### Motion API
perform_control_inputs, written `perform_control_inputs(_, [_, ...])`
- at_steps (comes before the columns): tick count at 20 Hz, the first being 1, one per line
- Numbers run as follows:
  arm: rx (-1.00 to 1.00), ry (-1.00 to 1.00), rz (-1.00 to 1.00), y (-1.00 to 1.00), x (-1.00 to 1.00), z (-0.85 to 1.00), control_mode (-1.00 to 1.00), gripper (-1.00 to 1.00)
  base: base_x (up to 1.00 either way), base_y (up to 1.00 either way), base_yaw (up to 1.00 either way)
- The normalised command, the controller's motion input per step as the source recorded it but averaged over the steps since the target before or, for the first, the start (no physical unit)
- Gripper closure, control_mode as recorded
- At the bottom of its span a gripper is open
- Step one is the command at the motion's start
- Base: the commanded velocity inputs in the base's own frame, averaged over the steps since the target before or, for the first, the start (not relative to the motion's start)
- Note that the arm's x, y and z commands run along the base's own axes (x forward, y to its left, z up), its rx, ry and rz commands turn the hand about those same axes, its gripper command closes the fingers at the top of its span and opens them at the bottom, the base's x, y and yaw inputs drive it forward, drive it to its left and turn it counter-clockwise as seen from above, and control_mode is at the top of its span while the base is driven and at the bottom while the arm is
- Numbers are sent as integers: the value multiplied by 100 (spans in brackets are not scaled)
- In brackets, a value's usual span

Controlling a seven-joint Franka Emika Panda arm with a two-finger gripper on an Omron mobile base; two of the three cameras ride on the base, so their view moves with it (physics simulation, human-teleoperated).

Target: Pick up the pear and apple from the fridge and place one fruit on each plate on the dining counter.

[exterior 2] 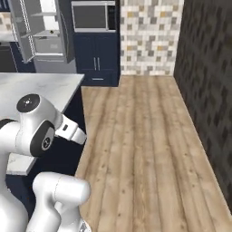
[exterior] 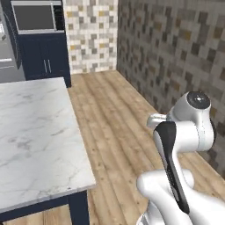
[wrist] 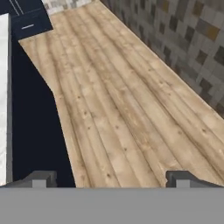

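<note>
My gripper [wrist: 113, 178] hangs over bare wood floor in the hand view, its two dark fingertips [wrist: 43, 177] far apart and nothing between them, so it is open. The dining counter [exterior: 35, 132], white marble on a navy base, lies to the arm's left, and its end also appears in the right base view [exterior 2: 41, 86]. At the far end stands the grey fridge [exterior 2: 50, 36] with a door swung open, showing white shelves and bins. The pear, the apple and the plates are out of view.
Wood floor [exterior 2: 140, 136] runs between the counter and a dark stone wall [exterior: 176, 52] on the right. Navy cabinets [exterior 2: 97, 61] with a built-in microwave [exterior 2: 93, 16] and a pale mosaic wall [exterior 2: 149, 36] close the far end.
</note>
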Motion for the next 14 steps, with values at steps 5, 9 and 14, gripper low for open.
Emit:
perform_control_inputs(5, [0,0,0,0,0,0,100,-100,100,-50,5])
perform_control_inputs(9, [0,0,0,0,0,0,100,-100,100,-35,11])
perform_control_inputs(14, [0,0,0,0,0,0,100,-100,100,-22,21])
